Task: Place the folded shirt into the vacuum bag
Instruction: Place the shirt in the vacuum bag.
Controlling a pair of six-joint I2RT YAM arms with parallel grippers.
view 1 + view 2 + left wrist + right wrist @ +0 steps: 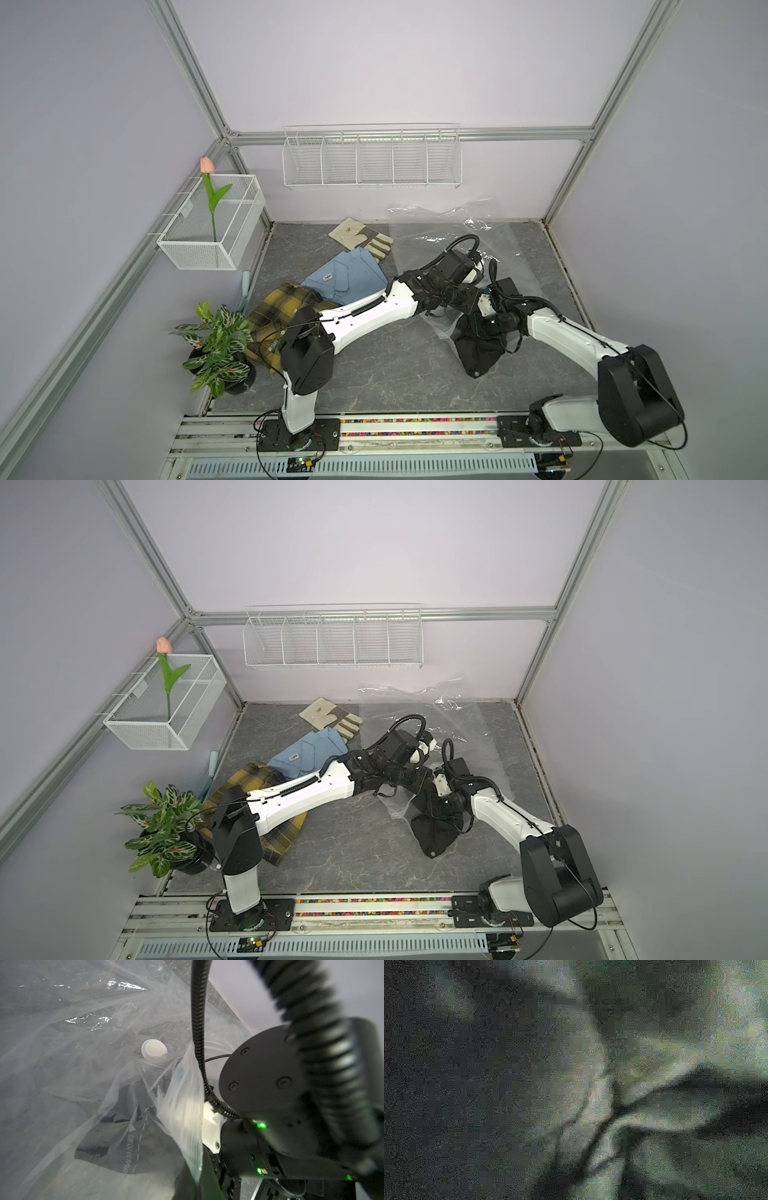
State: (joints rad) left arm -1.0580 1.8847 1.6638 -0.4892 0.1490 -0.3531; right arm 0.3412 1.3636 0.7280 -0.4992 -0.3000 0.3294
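**Grey worktop, crowded at the left and the far right**

The grey, marble-veined worktop (374, 374) carries a clear vacuum bag (519, 249) spread over its far right part, crinkled up against the back wall. A black shirt (478, 357) lies bunched at the bag's near edge, partly under the plastic. At the far middle lies a work glove (361, 239), just beside a folded blue shirt (349, 278), which touches a yellow plaid shirt (282, 307). A potted plant (216, 349) stands at the near left corner.

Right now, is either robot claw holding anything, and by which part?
The left gripper is shut, apparently pinching the vacuum bag by its mouth edge. The right gripper seems to grip the black shirt by a bunched fold.
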